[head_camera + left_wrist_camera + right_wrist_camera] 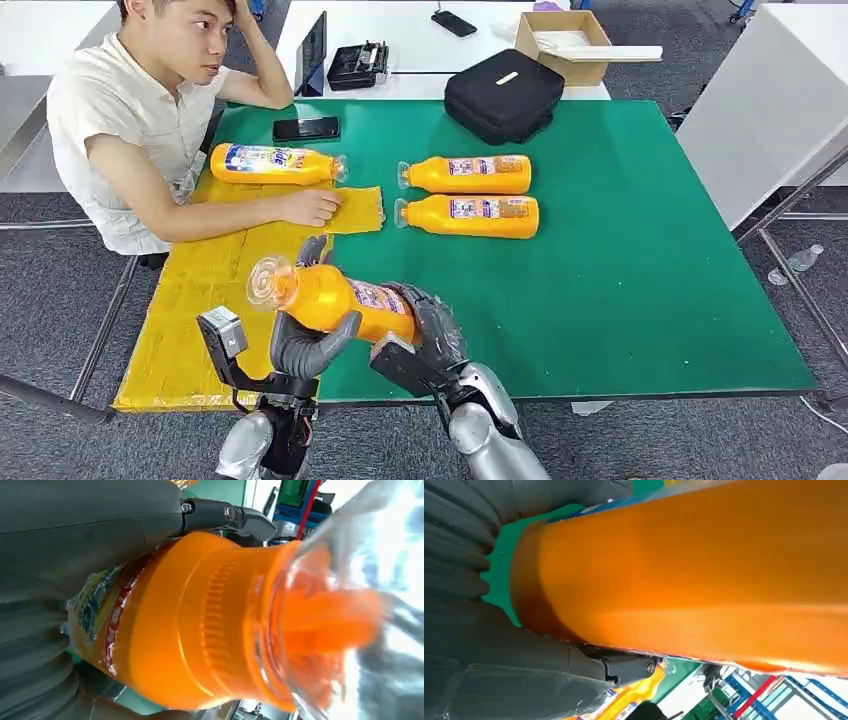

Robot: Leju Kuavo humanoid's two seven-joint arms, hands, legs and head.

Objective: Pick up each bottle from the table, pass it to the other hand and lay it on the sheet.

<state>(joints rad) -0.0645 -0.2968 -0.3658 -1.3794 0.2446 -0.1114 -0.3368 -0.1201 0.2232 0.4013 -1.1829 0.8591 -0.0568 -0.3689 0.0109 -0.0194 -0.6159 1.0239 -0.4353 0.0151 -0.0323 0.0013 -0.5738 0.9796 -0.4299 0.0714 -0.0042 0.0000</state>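
Note:
An orange bottle [335, 299] with a clear cap hangs above the table's front edge, cap end toward the yellow sheet [190, 310]. My left hand [305, 345] grips it near the neck and my right hand [430, 330] holds its base end. Up close, the left wrist view has the bottle [210, 625] under my left hand [90, 540]; the right wrist view has its body [694, 575] against my right hand [479, 645]. Another bottle [272, 164] lies at the sheet's far end. Two more bottles [467, 174] [470, 216] lie side by side on the green table [620, 250].
A person sits at the table's left side with a hand [312, 207] resting on the sheet. A phone [306, 128] and a black bag [504, 93] lie at the table's far edge. A cardboard box [565, 42] stands on the white table behind.

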